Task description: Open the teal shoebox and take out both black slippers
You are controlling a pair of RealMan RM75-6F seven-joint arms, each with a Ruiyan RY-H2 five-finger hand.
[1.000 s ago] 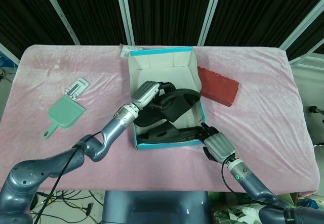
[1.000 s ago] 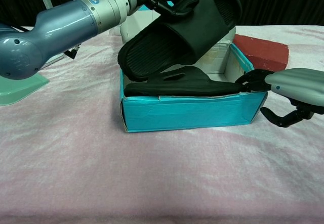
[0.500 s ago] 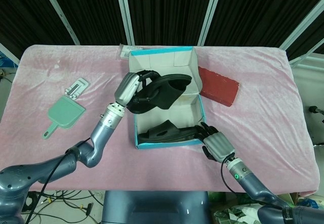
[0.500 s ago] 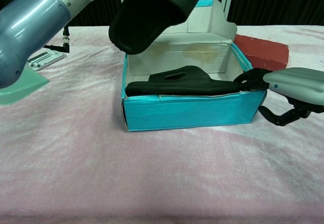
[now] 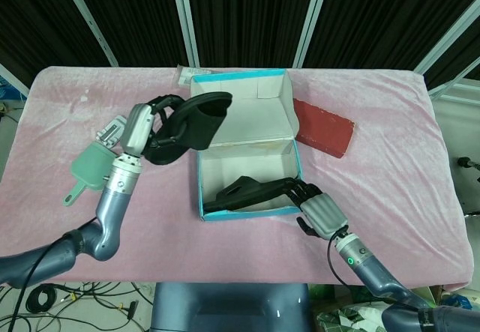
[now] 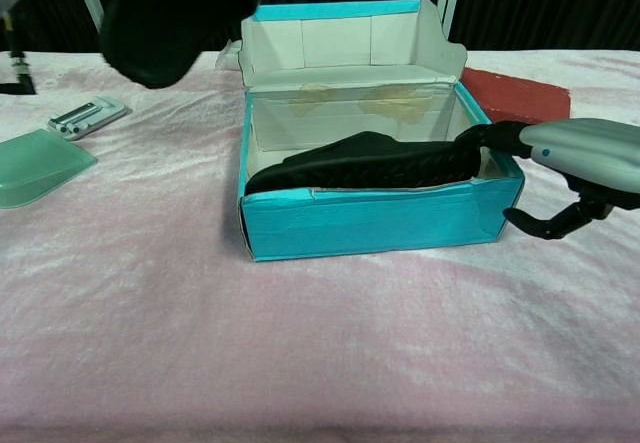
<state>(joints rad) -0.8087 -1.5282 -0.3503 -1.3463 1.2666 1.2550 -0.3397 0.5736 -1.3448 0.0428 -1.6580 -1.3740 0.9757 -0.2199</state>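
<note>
1. Holding one slipper (image 5: 187,126) in my left hand (image 5: 154,126), fingers clenched on it, up in the air left of the box (image 5: 247,85) and over the pink cloth (image 5: 390,122); in the chest view it is only a dark blur at top left.
2. Box is open, lid standing up at the back.
3. Second slipper (image 6: 370,158) is inside the box along the front wall, one end tilted up toward the right corner.
4. My right hand (image 5: 321,212) sits at the box's front right corner, fingers (image 6: 495,133) over the rim and touching the slipper's end. I can't tell if they actually grasp it or just rest on it.
5. Risk: if that hold is only fingertips, the slipper could slip back in when I lift.
6. Risk: the slipper lies close against the front wall, so pulling sideways could drag or tip the light box.
7. Risk: my left hand is near the green mirror (image 5: 94,171) and the small clip (image 5: 112,130); setting the slipper down carelessly could knock them.
8. Red block (image 5: 322,126) lies right of the box, apart from it.
</note>
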